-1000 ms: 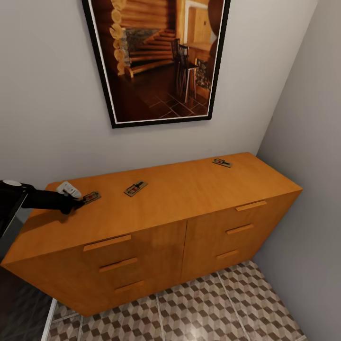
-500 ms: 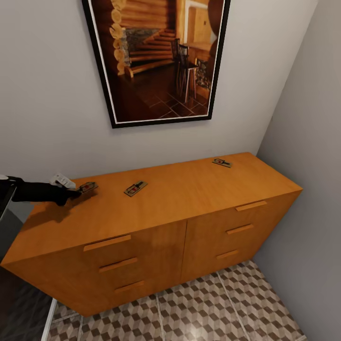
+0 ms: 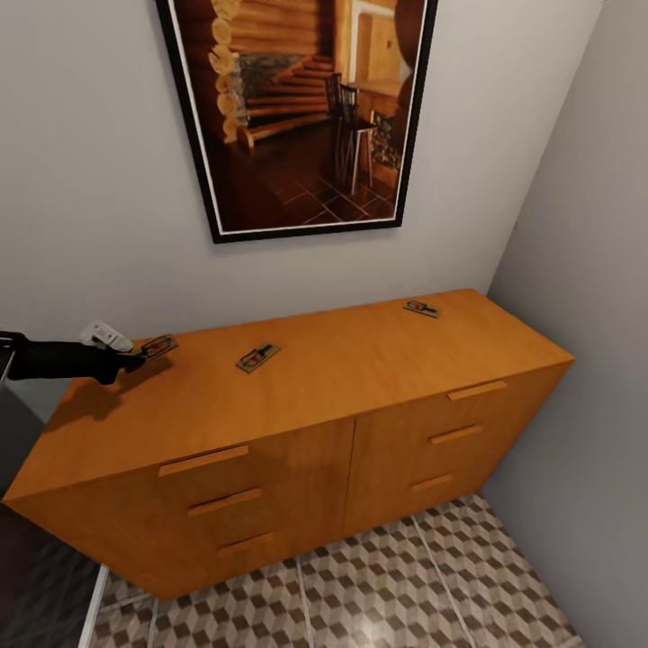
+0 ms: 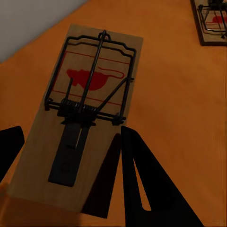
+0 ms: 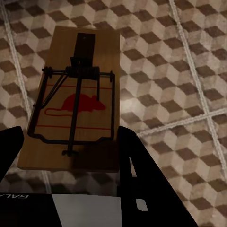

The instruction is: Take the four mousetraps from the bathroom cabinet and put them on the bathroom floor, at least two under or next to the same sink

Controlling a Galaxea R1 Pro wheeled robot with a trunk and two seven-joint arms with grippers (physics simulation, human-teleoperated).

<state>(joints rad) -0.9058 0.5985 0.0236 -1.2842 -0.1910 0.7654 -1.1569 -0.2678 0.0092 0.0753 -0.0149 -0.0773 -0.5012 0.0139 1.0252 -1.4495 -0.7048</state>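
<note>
Pickup step; left gripper [image 4: 71,156] clamps a mousetrap [image 4: 82,123] above the cabinet [image 3: 297,396]; right gripper [image 5: 71,151] clamps another mousetrap [image 5: 75,101] over floor [image 5: 189,56]; next, lower both to the tiles.

Even, soft-shadowed, sharp simulator light.

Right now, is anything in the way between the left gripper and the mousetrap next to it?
No, nothing visible. The left gripper has its fingers on either side of the mousetrap, which sits just above the cabinet top. Another mousetrap lies apart, farther along the top.
</note>
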